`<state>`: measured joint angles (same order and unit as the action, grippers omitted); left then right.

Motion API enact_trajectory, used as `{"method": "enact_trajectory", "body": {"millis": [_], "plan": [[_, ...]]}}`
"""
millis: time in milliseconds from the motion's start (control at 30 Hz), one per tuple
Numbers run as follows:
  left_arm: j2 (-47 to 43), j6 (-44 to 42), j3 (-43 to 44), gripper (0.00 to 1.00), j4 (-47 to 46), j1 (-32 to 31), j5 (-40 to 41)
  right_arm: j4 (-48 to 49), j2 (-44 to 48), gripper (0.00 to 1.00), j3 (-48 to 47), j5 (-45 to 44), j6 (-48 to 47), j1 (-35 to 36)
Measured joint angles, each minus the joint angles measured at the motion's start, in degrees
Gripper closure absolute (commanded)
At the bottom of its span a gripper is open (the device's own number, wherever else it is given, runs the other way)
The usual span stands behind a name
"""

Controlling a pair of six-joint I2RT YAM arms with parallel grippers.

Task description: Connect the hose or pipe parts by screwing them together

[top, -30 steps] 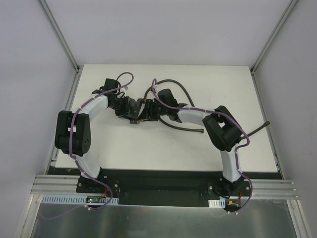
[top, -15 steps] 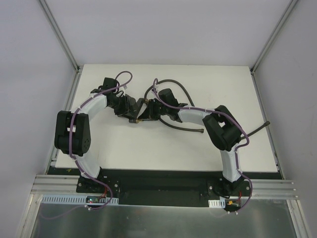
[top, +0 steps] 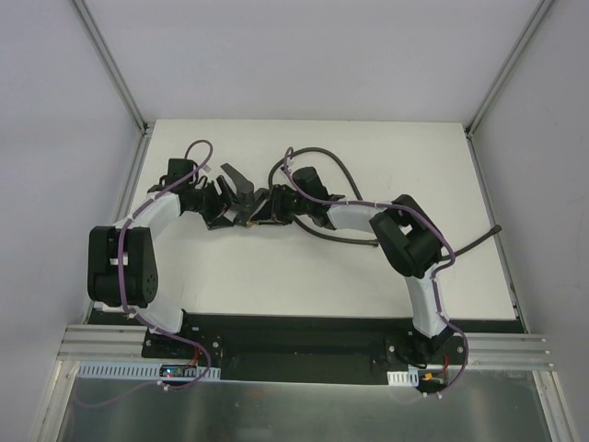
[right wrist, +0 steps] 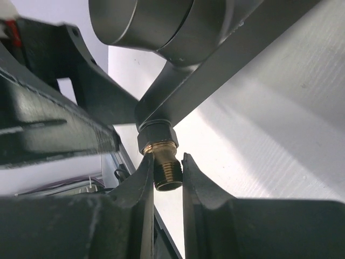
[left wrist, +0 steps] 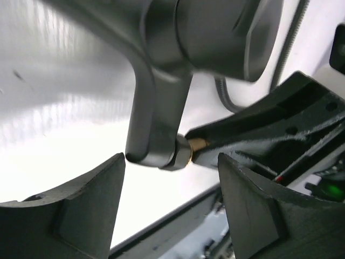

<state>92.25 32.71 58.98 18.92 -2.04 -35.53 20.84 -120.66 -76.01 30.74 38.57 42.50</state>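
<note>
The small dark-grey forked fitting [left wrist: 157, 113] hangs above the white table [top: 276, 276] near its middle. One of its brass threaded tips [right wrist: 166, 168] sits between the fingers of my right gripper [right wrist: 167, 181], which is shut on it. My left gripper [left wrist: 171, 210] stands open just left of the fitting, its fingers [left wrist: 81, 216] spread and apart from the part. In the top view the left gripper [top: 236, 195] faces the right gripper [top: 259, 210]. The long dark hose [top: 342, 171] loops behind the right arm, and its brass ends cannot be made out.
One hose end [top: 493, 230] reaches past the table's right edge. Another stretch of hose [top: 345, 241] lies under the right forearm. Grey walls and aluminium posts [top: 115, 69] close in the table on the left, back and right. Purple cables [top: 198, 147] run along both arms.
My left gripper has opened, let go of the fitting and turned as its arm moved to the left. The right gripper has stayed in place, now holding the fitting alone.
</note>
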Motion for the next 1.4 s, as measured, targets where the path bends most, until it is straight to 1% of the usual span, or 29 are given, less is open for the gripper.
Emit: {"method": "enact_trajectory", "body": {"millis": [100,200,333,500,533,600,700,800,900,1233,1400], "plan": [[-3.5,6.7,-6.9,0.33,-6.2,1.1,-3.2,0.7,0.0,0.99,0.0,0.1,0.9,-0.2],[-5.2,14.5,-14.3,0.33,-15.4,1.0,-6.2,1.1,0.0,0.99,0.1,0.1,1.3,-0.3],[-5.8,26.8,-24.3,0.34,-31.4,1.0,-8.8,1.4,0.0,0.99,0.9,0.1,1.5,-0.3],[-5.8,37.0,-30.6,0.37,-46.4,1.0,-8.8,2.5,0.0,0.99,0.9,0.2,1.9,-0.4],[-5.7,38.9,-31.5,0.41,-49.1,1.0,-8.7,2.8,0.0,0.99,0.9,0.2,2.0,-0.4],[-5.4,42.1,-33.3,0.42,-54.6,1.0,-7.9,3.0,0.0,0.99,1.1,0.2,2.1,-0.4],[-4.9,45.4,-35.0,0.45,-60.2,1.0,-6.9,3.5,0.0,0.99,1.5,0.2,2.4,-0.4],[-4.7,47.0,-35.5,0.48,-62.6,1.0,-5.9,4.0,0.0,0.99,1.9,0.2,2.7,-0.4],[-4.4,47.5,-35.5,0.51,-63.0,1.0,-5.5,4.5,0.0,0.99,1.9,0.2,2.9,-0.6],[-4.4,47.5,-35.5,0.60,-60.2,1.0,-2.5,4.8,0.0,0.99,2.3,0.2,3.2,-0.8],[-4.4,47.5,-35.4,0.59,-59.6,1.0,-1.3,5.6,0.0,0.99,2.8,0.2,3.7,-0.8]]}}
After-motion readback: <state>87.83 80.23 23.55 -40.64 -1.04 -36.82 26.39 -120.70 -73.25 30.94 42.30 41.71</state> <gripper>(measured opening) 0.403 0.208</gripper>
